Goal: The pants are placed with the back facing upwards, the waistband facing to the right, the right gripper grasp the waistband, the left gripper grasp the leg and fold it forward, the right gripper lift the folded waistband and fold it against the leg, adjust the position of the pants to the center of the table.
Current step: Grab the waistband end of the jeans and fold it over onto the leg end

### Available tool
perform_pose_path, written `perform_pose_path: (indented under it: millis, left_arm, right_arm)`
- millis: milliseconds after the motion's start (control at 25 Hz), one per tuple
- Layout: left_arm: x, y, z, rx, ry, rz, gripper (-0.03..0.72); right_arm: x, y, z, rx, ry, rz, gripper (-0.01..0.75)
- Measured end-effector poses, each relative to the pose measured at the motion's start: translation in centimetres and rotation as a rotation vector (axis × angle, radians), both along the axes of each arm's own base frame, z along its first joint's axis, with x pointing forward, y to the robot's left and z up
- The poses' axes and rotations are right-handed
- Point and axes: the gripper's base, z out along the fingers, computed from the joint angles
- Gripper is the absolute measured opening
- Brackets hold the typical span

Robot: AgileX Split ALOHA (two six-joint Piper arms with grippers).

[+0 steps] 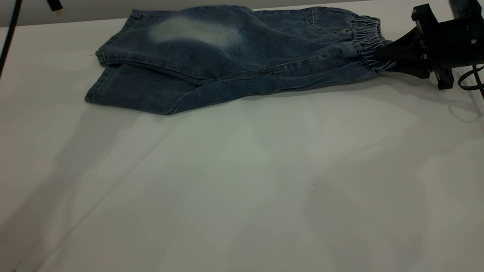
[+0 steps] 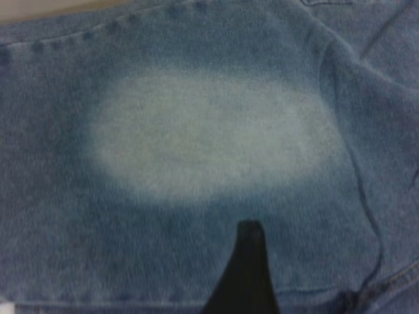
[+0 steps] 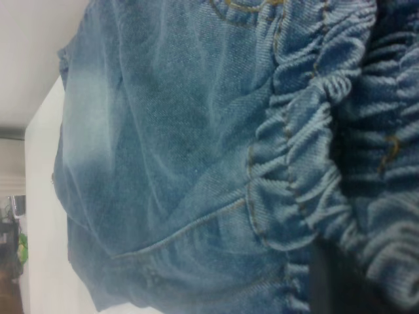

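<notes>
The pants (image 1: 234, 56) lie folded lengthwise near the table's (image 1: 242, 181) far edge, one leg stacked on the other, with a pale bleached patch (image 1: 194, 30) on top. No print shows, but the legs run left to the hems. At the right end, my right gripper (image 1: 382, 56) is shut on the gathered waistband (image 1: 366, 37); its ruching (image 3: 308, 163) fills the right wrist view. My left gripper just shows at the top left edge of the exterior view. In the left wrist view one black finger (image 2: 245, 268) hangs over the denim just beside the bleached patch (image 2: 209, 137).
A black cable (image 1: 9, 37) hangs at the far left, and the right arm's cable loop (image 1: 470, 81) lies beside the right gripper. The white tabletop stretches wide in front of the pants. The table's far edge (image 1: 56, 20) runs just behind them.
</notes>
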Motion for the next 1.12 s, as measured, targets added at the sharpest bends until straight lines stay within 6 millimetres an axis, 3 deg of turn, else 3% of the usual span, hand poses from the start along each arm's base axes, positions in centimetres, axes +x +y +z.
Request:
perform_pose_path:
  millis: [320, 760, 920, 1120]
  left_arm:
    - [2.6, -1.5, -2.6, -0.007, 0.08, -0.049, 0.584]
    - [5.2, -8.5, -8.4, 0.143, 0.237, -0.286, 0.558]
    - [5.6, -9.7, -10.2, 0.256, 0.253, -0.315, 0.551]
    - [5.5, -9.8, -13.0, 0.339, 0.274, -0.339, 0.548]
  right_arm:
    - [-0.1, 0.3, 0.4, 0.039, -0.017, 0.021, 0.088]
    - [-0.2, 0.6, 1.0, 0.096, -0.039, 0.051, 0.088]
    - [-0.2, 0.6, 1.0, 0.096, -0.041, 0.052, 0.088]
    - [-0.2, 0.8, 1.2, 0.121, -0.057, 0.069, 0.088]
